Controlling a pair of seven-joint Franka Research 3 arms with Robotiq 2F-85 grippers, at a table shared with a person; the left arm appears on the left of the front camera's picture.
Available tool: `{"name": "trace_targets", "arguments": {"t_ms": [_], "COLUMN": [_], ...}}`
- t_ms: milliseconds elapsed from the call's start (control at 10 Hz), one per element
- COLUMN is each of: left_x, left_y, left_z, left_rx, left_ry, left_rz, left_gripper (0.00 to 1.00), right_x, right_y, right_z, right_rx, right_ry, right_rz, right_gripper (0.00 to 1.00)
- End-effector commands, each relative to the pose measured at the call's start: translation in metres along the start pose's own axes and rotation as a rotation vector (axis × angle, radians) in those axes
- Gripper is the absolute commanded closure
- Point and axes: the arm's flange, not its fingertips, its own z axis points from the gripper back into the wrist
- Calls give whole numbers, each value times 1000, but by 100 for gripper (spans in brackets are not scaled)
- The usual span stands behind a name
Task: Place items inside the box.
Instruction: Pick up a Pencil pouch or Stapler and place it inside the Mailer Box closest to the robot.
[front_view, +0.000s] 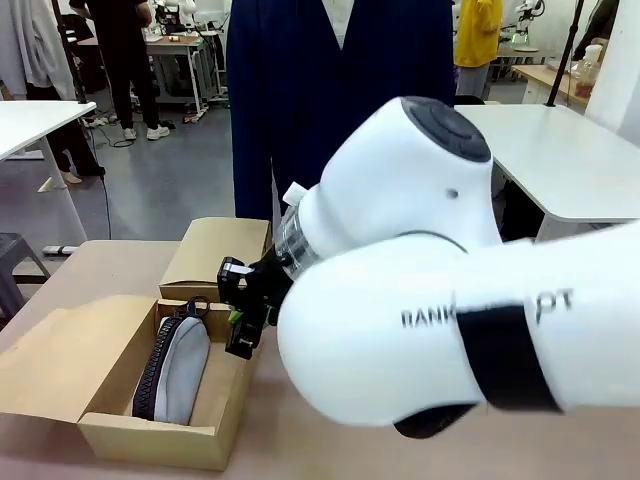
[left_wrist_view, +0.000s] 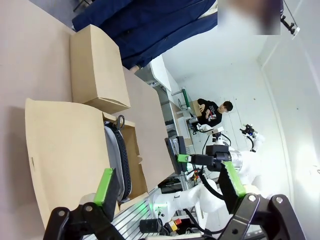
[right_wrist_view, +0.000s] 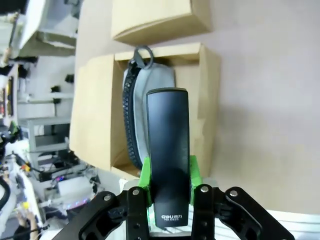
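Right wrist view: right gripper (right_wrist_view: 169, 172) clamps a black stapler (right_wrist_view: 167, 145) above the box (right_wrist_view: 209, 95); left gripper (left_wrist_view: 168, 181) gapes empty

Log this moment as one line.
right gripper: shut on black stapler, over box | left gripper: open, empty | box: lid open, grey pouch inside | smaller box: closed, beside it

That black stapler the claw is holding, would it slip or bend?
Probably rigid: the black stapler shows a straight, boxy shape in the right gripper. Its smooth shell might be slippery, but green pads clamp both sides.
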Motion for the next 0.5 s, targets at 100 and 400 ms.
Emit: {"name": "trace_targets", "arguments": {"t_ms": [100,400], "left_x": [1,1], "left_y": [-2,-2], "left_z": [-1,-1], "left_rx": [-22,-22], "left_ry": [-11,-11], "left_rz": [-18,-18], "left_gripper": [0,0], "right_x": [9,16], "right_y": [29,45], "right_z": [-46,-89], "right_rx": [2,-23], "right_ry": [-1,101], "right_rz": [49,105], "right_gripper": [68,68]}}
